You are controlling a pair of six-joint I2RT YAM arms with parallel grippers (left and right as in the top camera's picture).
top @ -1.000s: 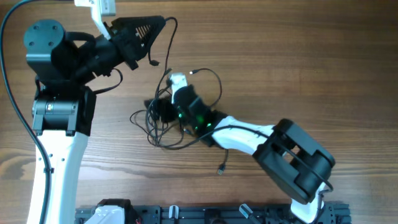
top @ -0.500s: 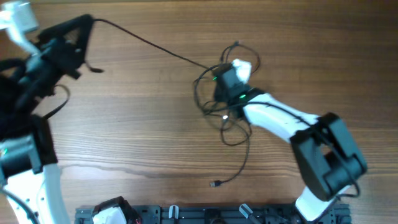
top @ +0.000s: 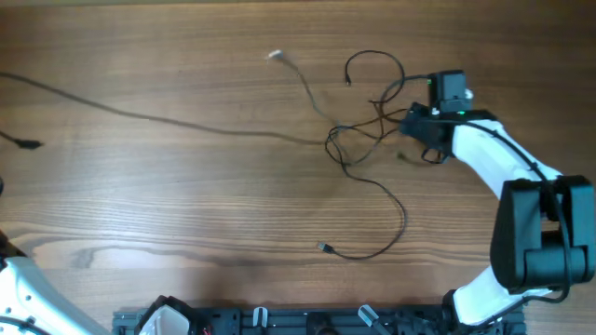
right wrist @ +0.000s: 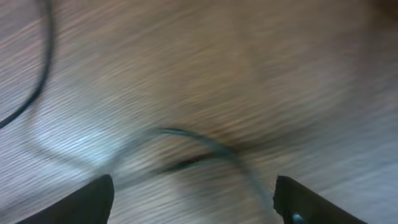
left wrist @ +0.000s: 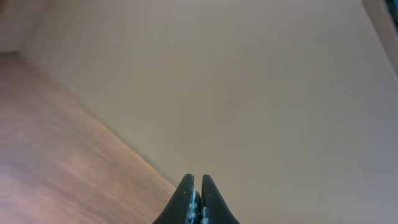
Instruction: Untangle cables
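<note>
**Item: cables, bundle drawn out; one strand pulled toward the left edge**

- Change: a second ago the cables [top: 358, 128] sat as a tight clump near the middle of the table [top: 186, 214], the right arm over them. They now lie toward the right edge as open loops. One long strand [top: 186, 126] runs from them to the left edge, blurred.
- Meaning, as judged: one cord is largely free; a small crossing knot remains beside the right arm.
- Loose ends: a plug tail [top: 321, 247] curls toward the near edge; a pale-tipped end [top: 275, 56] lies near the far edge.
- Left gripper [left wrist: 194, 199]: out of the overhead view, fingers pressed together. No cord shows between them, so whether it pinches the long strand cannot be told.
- Right gripper [top: 416, 126]: just right of the knot, jaws wide apart, gripping nothing. Its wrist view shows a blurred cord [right wrist: 186, 134] on the wood ahead of the fingertips.
</note>
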